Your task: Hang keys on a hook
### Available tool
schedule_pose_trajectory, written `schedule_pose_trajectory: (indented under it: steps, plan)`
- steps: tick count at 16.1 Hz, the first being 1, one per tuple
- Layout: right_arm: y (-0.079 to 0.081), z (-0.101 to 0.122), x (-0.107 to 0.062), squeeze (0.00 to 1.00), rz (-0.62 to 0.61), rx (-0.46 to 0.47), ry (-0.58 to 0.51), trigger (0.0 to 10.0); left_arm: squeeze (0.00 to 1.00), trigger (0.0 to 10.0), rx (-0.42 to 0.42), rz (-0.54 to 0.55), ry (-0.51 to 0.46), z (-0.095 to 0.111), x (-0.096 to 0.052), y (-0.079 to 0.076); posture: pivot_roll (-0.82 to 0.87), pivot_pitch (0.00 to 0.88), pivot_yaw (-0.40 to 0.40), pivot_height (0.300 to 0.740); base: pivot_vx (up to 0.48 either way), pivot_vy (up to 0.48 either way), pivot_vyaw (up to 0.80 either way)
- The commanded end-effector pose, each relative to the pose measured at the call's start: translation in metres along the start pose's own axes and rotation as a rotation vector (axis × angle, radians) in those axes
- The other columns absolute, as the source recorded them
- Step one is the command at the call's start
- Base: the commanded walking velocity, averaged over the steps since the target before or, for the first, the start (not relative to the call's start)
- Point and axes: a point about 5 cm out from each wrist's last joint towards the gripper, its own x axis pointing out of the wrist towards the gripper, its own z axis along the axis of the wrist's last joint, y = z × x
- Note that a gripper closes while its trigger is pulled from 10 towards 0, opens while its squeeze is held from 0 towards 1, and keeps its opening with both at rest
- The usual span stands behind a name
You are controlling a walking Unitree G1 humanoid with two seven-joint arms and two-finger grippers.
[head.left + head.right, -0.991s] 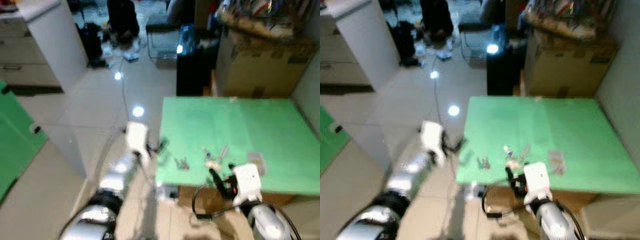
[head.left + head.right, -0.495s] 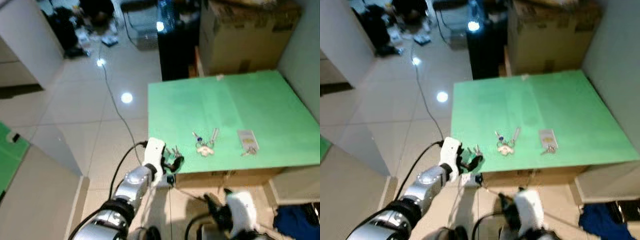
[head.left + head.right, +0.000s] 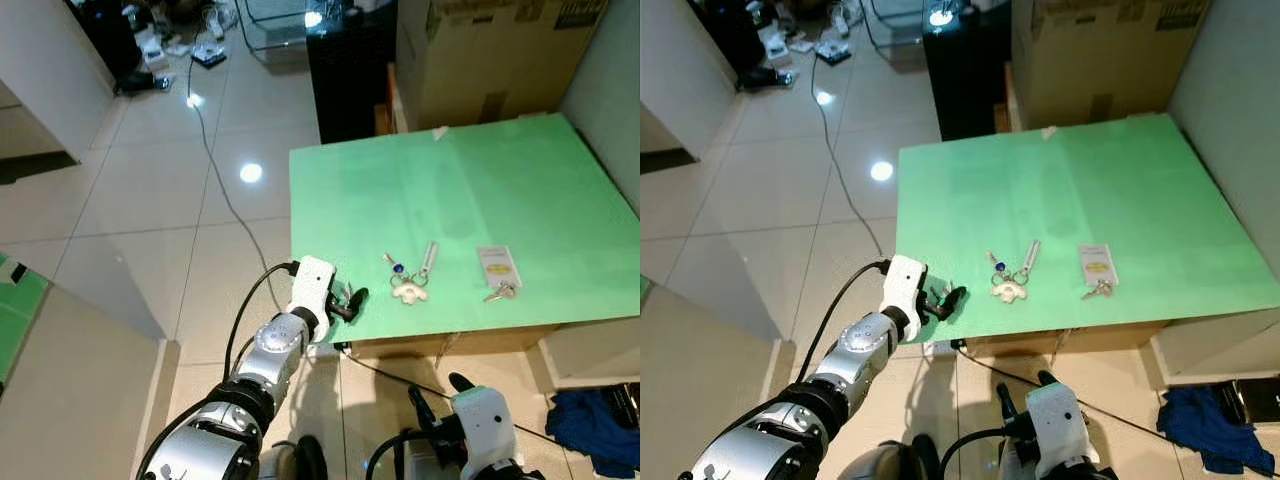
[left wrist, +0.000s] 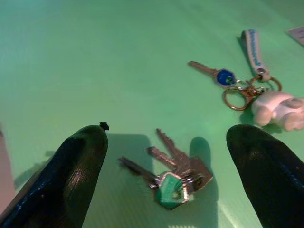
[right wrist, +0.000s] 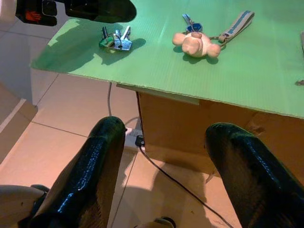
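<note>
A small key bunch with a green head (image 4: pixel 173 184) lies at the front left corner of the green table (image 3: pixel 470 190). My left gripper (image 3: pixel 345 300) is low over that corner and open, its black fingers (image 4: pixel 71 175) on either side of the bunch without touching it. The same bunch (image 5: pixel 115 40) appears in the right wrist view. Further right lie a blue-headed key with a white charm and strap (image 3: pixel 408 283), then a key on a white tag (image 3: pixel 497 270). My right gripper (image 3: pixel 438 397) hangs open in front of the table's front edge, over the floor.
The table top rests on a cardboard base (image 5: pixel 190 128). A large cardboard box (image 3: pixel 490 50) and a black cabinet (image 3: pixel 350 70) stand behind it, with a wall to the right. A cable (image 3: pixel 215 170) crosses the tiled floor. Blue cloth (image 3: pixel 590 415) lies at the lower right.
The camera has tilted down and shifted. My left gripper came from beside the table's left edge onto its front corner around the green-headed keys. My right gripper dropped from the front edge to in front of it.
</note>
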Motion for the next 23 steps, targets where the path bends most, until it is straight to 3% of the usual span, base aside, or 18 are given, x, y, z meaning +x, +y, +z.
schedule_pose_trajectory:
  steps: [1, 2, 8, 12, 13, 15, 18, 23]
  plan:
    - [0.002, 0.002, -0.002, 0.00, -0.005, 0.004, 0.004, 10.0, 0.00, 10.0, -0.005, 0.020, 0.019, -0.009, -0.005, 0.005, -0.32, 0.220, 0.180, 0.732, 0.000, 0.000, 0.00]
    - [0.002, 0.002, 0.000, 0.00, -0.008, 0.019, 0.003, 10.0, 0.00, 10.0, -0.079, 0.045, 0.031, -0.014, -0.008, 0.007, -0.31, 0.217, 0.176, 0.732, 0.000, 0.000, 0.00]
    - [0.004, 0.004, 0.005, 0.00, 0.001, 0.044, -0.006, 10.0, 0.00, 10.0, -0.087, 0.063, 0.044, -0.026, -0.018, 0.014, -0.30, 0.209, 0.171, 0.732, 0.000, 0.000, 0.00]
    - [0.005, 0.004, 0.007, 0.00, 0.005, 0.048, -0.003, 10.0, 0.00, 10.0, -0.093, 0.012, -0.035, -0.012, -0.017, 0.000, -0.29, 0.203, 0.170, 0.732, 0.000, 0.000, 0.00]
    - [0.005, 0.003, 0.006, 0.00, 0.009, 0.047, 0.001, 10.0, 0.00, 10.0, -0.102, -0.024, -0.024, -0.015, -0.019, -0.014, -0.30, 0.200, 0.165, 0.732, 0.000, 0.000, 0.00]
    - [0.005, 0.004, 0.005, 0.00, 0.018, 0.042, 0.002, 10.0, 0.00, 10.0, -0.104, -0.020, 0.007, -0.024, -0.024, -0.020, -0.31, 0.205, 0.147, 0.732, 0.000, 0.000, 0.00]
    - [0.003, 0.009, 0.005, 0.00, 0.056, 0.015, -0.005, 10.0, 0.00, 10.0, -0.135, 0.053, 0.055, -0.031, -0.026, -0.016, -0.31, 0.218, 0.115, 0.732, 0.000, 0.000, 0.00]
    - [-0.002, 0.016, 0.008, 0.00, 0.087, -0.021, -0.020, 10.0, 0.00, 10.0, -0.176, 0.027, 0.044, -0.023, -0.016, -0.035, -0.33, 0.221, 0.089, 0.732, 0.000, 0.000, 0.00]
